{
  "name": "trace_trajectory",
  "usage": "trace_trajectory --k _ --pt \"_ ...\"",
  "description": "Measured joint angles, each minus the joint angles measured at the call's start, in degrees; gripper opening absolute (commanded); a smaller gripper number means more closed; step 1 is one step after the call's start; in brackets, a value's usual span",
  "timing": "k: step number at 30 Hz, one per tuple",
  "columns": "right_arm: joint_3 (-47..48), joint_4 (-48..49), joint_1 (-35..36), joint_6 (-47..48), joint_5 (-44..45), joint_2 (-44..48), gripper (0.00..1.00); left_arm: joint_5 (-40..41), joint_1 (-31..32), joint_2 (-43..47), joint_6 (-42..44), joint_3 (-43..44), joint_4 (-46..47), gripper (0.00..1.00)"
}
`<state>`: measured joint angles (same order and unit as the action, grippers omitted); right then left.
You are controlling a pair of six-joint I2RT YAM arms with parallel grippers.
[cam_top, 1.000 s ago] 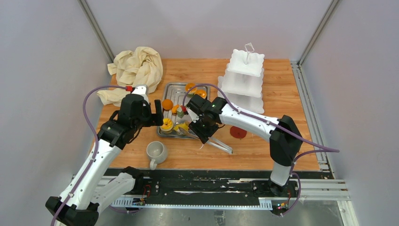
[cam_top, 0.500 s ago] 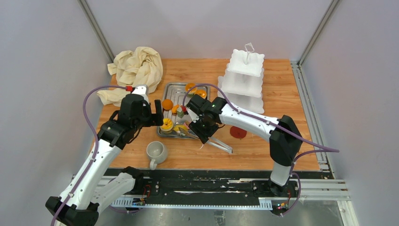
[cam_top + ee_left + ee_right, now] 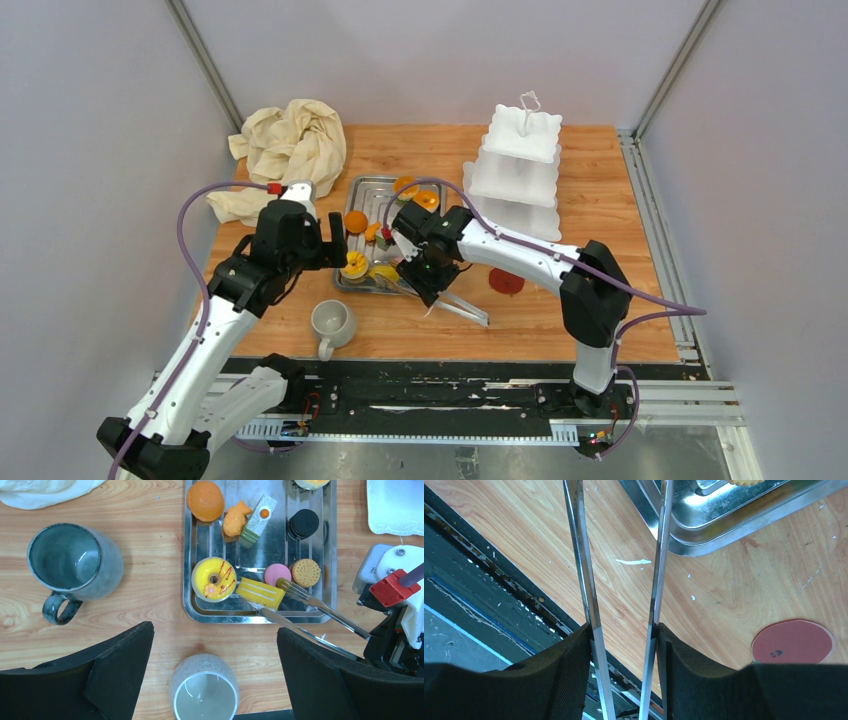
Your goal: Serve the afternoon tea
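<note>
The steel tray (image 3: 200, 611) holds an orange cake (image 3: 205, 500), a green-layered slice (image 3: 257, 514), a black tart (image 3: 303, 523), a pink macaron (image 3: 276, 572), a yellow doughnut (image 3: 214, 579) and a yellow slice (image 3: 260, 593). My right gripper (image 3: 427, 276) is shut on steel tongs (image 3: 320, 609). The tongs' tips lie either side of the yellow slice's right end. My left gripper (image 3: 215, 635) is open and empty above the off-white mug (image 3: 204, 692). The grey mug (image 3: 75, 562) stands left of the tray. The white three-tier stand (image 3: 515, 165) is at the back right.
The cream cloth (image 3: 290, 145) is bunched at the back left. A red disc (image 3: 507, 282) lies on the wood right of the tray and shows in the right wrist view (image 3: 793, 641). The table's near edge and a black rail (image 3: 484, 565) run just in front of the tongs' handle.
My right gripper has shifted a little left toward the tray with the tongs in it. The left arm has not moved.
</note>
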<state>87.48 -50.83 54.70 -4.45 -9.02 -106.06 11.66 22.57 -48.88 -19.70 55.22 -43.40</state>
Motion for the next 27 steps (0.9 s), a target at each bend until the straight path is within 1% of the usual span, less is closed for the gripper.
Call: trace_trajectory --k 6,8,13,16,20,23,27 --pt "0.04 -0.04 0.02 0.17 -0.48 -0.57 0.49 0.00 0.00 0.20 0.00 -0.55 -0.02 0.98" --pt "0.04 -0.04 0.02 0.26 -0.48 -0.74 0.46 0.00 0.00 0.31 0.00 -0.61 -0.02 0.98" --pt "0.04 -0.04 0.02 0.57 -0.37 -0.79 0.29 0.02 0.00 0.68 0.00 -0.70 -0.02 0.98" --pt "0.04 -0.04 0.02 0.66 -0.22 -0.79 0.22 0.02 0.00 0.85 0.00 -0.83 -0.02 0.98" --pt "0.04 -0.04 0.02 0.63 -0.07 -0.63 0.04 0.02 0.00 1.09 -0.02 -0.98 -0.02 0.98" --pt "0.02 -0.13 0.02 0.57 0.44 0.44 0.01 0.00 0.00 1.18 -0.04 -1.03 -0.02 0.98" --pt "-0.13 -0.61 0.02 0.24 2.43 5.03 0.01 -0.04 0.00 1.38 -0.28 -1.03 -0.02 0.98"
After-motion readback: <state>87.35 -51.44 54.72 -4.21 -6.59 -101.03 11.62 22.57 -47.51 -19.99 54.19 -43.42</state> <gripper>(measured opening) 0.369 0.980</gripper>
